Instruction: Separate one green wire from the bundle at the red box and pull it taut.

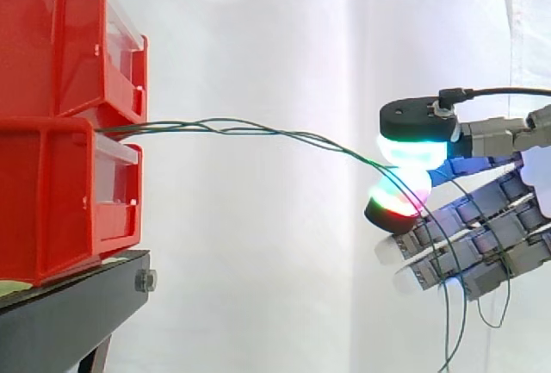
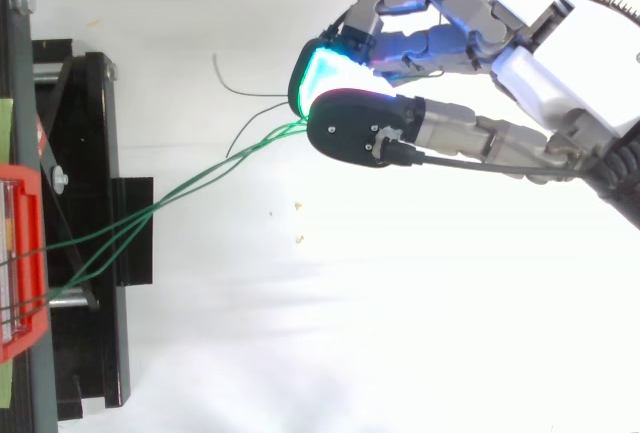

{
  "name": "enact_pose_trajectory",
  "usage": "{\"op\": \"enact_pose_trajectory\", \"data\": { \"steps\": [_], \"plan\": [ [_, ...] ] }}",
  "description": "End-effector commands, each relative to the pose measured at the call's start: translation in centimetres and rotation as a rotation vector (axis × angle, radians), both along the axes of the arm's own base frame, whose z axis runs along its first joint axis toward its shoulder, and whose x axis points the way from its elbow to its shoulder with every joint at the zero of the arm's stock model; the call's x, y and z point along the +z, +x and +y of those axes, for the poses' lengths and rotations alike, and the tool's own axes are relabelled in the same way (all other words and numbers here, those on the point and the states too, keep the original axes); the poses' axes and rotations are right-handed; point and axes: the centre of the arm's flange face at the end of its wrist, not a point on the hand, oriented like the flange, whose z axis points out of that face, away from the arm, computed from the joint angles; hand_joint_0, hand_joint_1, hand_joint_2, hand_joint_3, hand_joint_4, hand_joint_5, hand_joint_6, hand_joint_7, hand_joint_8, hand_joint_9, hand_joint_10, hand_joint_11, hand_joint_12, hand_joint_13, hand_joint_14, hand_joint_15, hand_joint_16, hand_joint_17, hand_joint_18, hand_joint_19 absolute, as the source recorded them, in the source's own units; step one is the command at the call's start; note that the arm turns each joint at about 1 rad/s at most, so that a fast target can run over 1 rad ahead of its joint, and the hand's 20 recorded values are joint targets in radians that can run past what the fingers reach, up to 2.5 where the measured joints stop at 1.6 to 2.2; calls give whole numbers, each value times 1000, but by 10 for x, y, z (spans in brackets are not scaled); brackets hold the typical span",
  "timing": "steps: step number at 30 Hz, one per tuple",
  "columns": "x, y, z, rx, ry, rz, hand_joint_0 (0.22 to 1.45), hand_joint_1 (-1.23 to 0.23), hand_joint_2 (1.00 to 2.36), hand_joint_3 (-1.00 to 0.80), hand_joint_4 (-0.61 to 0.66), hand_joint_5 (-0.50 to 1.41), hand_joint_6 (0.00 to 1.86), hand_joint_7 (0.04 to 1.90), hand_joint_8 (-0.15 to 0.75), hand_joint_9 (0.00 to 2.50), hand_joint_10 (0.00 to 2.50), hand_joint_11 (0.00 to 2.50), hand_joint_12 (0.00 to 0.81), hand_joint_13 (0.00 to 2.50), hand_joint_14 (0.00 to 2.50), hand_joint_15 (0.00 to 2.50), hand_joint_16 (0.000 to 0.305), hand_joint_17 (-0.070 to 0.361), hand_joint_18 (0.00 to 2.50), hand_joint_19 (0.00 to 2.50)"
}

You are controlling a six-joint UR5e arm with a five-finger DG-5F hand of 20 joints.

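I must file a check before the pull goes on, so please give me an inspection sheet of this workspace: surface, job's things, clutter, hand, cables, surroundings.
surface: a black stand carries two stacked red bins; the top view shows white ground.
job's things: green wires come out between the bins and run together to the hand, slightly bowed, not straight.
clutter: a few pale specks on the white ground.
hand: the hand pinches the green wires between two glowing pads; how many strands it holds cannot be told.
cables: loose wire ends hang below the hand.
surroundings: white curtain; nothing else seen.
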Motion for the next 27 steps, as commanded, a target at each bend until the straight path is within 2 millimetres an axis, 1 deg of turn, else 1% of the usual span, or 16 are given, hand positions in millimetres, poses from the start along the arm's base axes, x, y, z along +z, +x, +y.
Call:
{"op": "enact_pose_trajectory", "data": {
  "steps": [1,7,14,19,22,23,26,27],
  "plan": [
    [0,1,1,2,-2,-6,610,-720,1017,-170,-19,-110,864,1132,232,942,12,269,343,698,13,322,51,114,622,512],
    [0,2,1,2,-1,-11,609,-721,1017,-168,-21,-110,864,1131,237,946,10,269,344,702,14,328,51,114,622,510],
    [-5,3,3,5,0,-10,610,-721,1017,-169,-19,-110,865,1139,235,948,10,277,345,703,14,328,51,114,624,511],
    [-4,5,7,30,45,-47,611,-720,1017,-171,-21,-110,865,1141,233,952,10,276,346,706,14,329,51,114,622,518],
    [-12,1,8,26,79,-65,610,-721,1017,-165,-17,-110,866,1125,237,953,10,278,345,712,14,334,51,115,626,510],
    [-16,-2,8,10,114,-94,611,-721,1017,-168,-21,-110,866,1137,237,955,10,282,349,713,14,330,51,115,625,509],
    [-17,-7,10,-45,175,-161,611,-721,1016,-168,-23,-109,866,1126,237,955,10,280,345,713,14,334,51,115,627,515],
    [-16,-13,10,-102,190,-190,611,-722,1017,-169,-16,-110,866,1136,235,956,11,283,347,714,14,330,51,115,627,518]
  ]
}}
